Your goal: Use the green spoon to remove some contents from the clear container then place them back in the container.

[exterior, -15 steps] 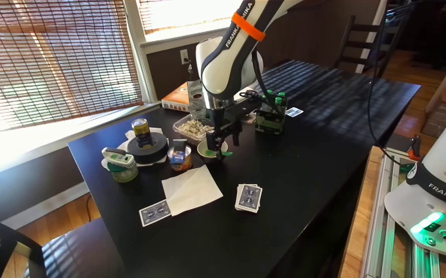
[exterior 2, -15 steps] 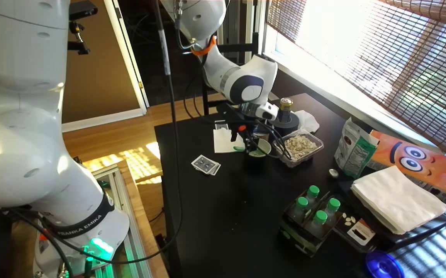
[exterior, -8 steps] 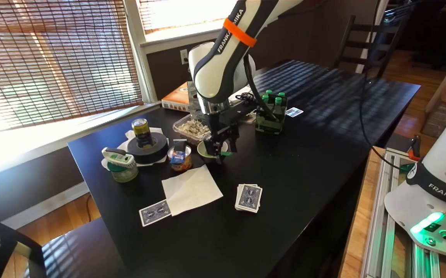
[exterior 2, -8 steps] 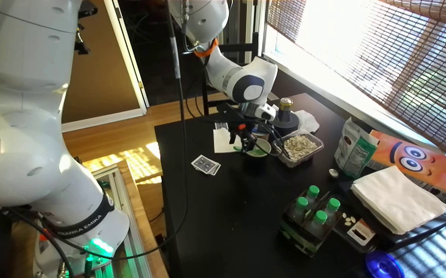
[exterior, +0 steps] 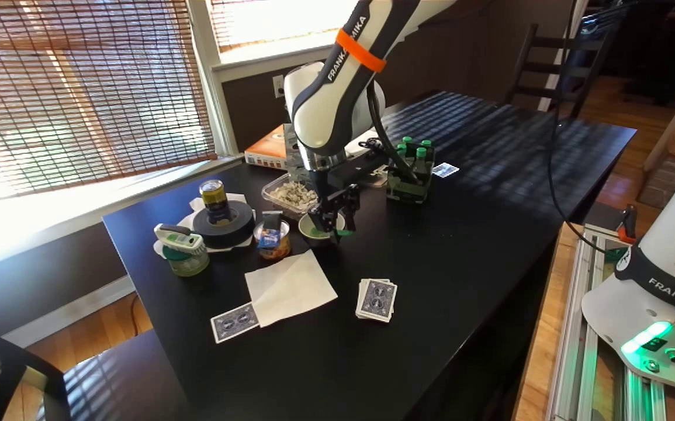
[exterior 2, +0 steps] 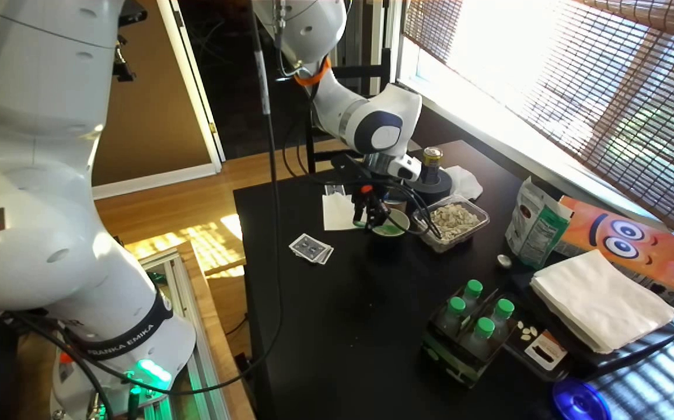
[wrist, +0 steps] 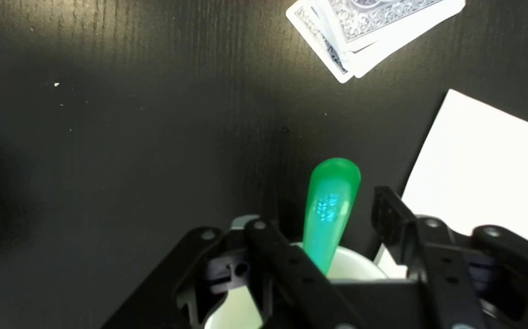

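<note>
Against a second ago, we find the arm (exterior: 325, 111) slightly shifted, while the green spoon (wrist: 330, 214) and clear container (exterior 2: 466, 237) have stayed put. The spoon's handle crosses the rim of the bowl (wrist: 357, 265), just beside that container; our hand (wrist: 317, 208) is spread, the handle between its parted fingers (wrist: 394, 219).

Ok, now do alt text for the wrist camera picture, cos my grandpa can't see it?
The robot's black gripper is open, with a green spoon handle between its jaws, sticking out past the rim of a pale bowl. Playing cards and a white sheet lie on the dark table beyond.
</note>
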